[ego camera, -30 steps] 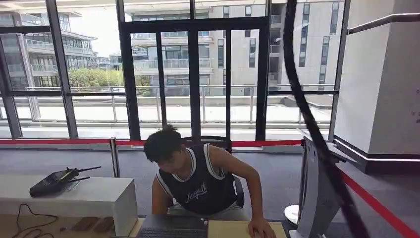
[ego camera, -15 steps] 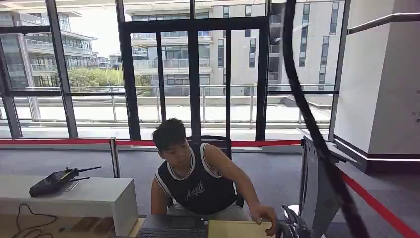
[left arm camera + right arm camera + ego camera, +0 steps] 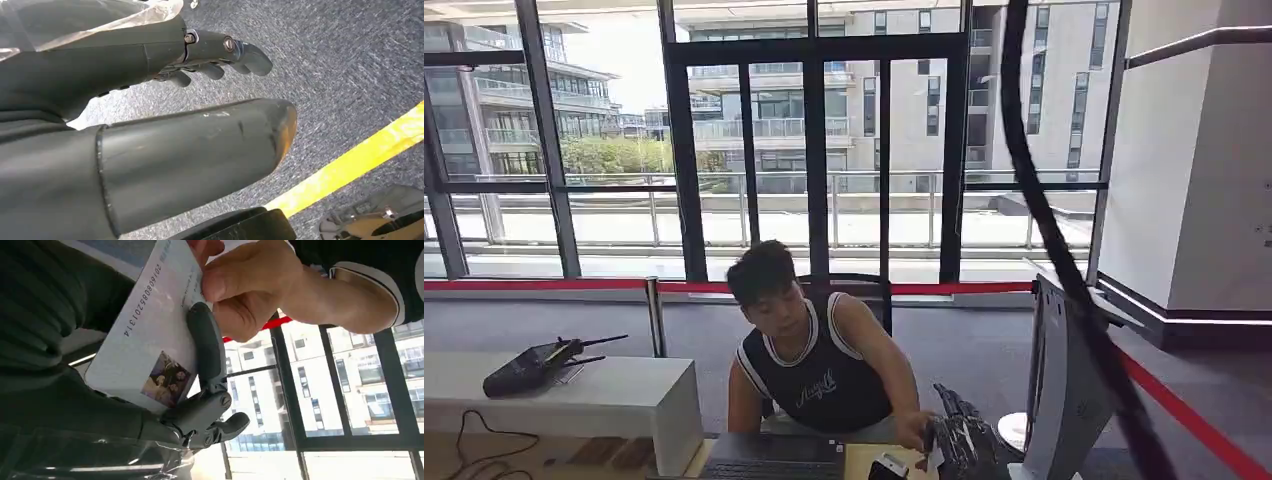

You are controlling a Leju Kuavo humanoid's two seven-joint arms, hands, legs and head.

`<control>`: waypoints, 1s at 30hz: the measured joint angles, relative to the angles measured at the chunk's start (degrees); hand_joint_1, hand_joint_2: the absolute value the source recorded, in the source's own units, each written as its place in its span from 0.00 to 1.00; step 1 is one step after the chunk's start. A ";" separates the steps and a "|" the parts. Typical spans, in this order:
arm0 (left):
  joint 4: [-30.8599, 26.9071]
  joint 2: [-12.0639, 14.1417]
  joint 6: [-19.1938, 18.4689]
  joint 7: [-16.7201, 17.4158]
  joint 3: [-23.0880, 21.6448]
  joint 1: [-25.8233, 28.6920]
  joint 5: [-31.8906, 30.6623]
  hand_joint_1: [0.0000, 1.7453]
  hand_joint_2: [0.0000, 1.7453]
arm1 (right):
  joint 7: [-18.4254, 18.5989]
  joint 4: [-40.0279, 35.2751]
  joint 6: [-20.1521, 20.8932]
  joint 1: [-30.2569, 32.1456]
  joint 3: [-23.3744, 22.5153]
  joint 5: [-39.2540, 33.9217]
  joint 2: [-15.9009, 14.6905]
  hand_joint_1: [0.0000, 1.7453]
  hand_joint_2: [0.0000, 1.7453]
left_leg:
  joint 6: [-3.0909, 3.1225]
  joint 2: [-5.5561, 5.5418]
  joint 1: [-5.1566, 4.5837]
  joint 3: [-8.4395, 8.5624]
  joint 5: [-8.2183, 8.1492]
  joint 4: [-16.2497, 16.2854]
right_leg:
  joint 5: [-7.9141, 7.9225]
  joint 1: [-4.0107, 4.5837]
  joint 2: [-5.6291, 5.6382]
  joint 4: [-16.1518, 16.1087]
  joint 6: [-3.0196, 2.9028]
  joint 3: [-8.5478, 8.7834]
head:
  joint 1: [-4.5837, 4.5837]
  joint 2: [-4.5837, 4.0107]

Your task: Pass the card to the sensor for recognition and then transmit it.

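Your right hand (image 3: 200, 390) holds the white card (image 3: 150, 335) between thumb and a finger, while a seated person's hand (image 3: 245, 290) pinches its far end. Your left hand (image 3: 200, 100) hangs empty over grey carpet (image 3: 350, 75), fingers apart.

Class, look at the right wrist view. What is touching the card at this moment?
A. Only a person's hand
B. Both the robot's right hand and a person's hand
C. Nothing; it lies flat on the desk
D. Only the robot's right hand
B: the card sits against the right robot hand, one dark finger across its face, while the person's hand pinches its far end.
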 joint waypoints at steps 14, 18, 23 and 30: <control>0.00 0.04 0.00 -0.13 0.00 0.11 0.66 0.00 0.00 | -0.59 6.20 -2.38 -0.06 1.09 -3.25 1.75 0.00 0.00 | 0.00 0.01 0.00 0.01 0.00 0.01 | 0.00 0.00 0.00 0.00 0.00 0.00 | 0.00 0.00; 0.00 0.04 0.18 -0.09 0.00 0.13 1.05 0.00 0.00 | -2.44 6.88 -3.58 0.26 0.94 -5.90 1.70 0.00 0.00 | 0.00 0.01 0.00 0.01 0.00 0.01 | 0.00 0.00 0.01 -0.01 0.00 0.00 | 0.00 0.00; 0.02 0.04 0.85 -0.48 0.00 0.61 2.66 0.00 0.00 | -12.49 5.73 -3.11 2.22 -2.18 -21.67 1.68 0.00 0.00 | 0.00 0.01 0.00 0.02 0.00 0.00 | 0.00 0.00 0.01 -0.01 0.00 0.01 | 0.00 0.00; 0.02 0.07 1.31 -0.85 0.17 1.82 4.81 0.00 0.00 | -18.32 -2.28 -1.68 11.66 -5.68 -32.46 0.33 0.00 1.00 | 0.01 0.01 0.01 0.06 -0.02 0.00 | -0.01 0.01 0.02 -0.07 0.00 0.03 | 0.02 0.00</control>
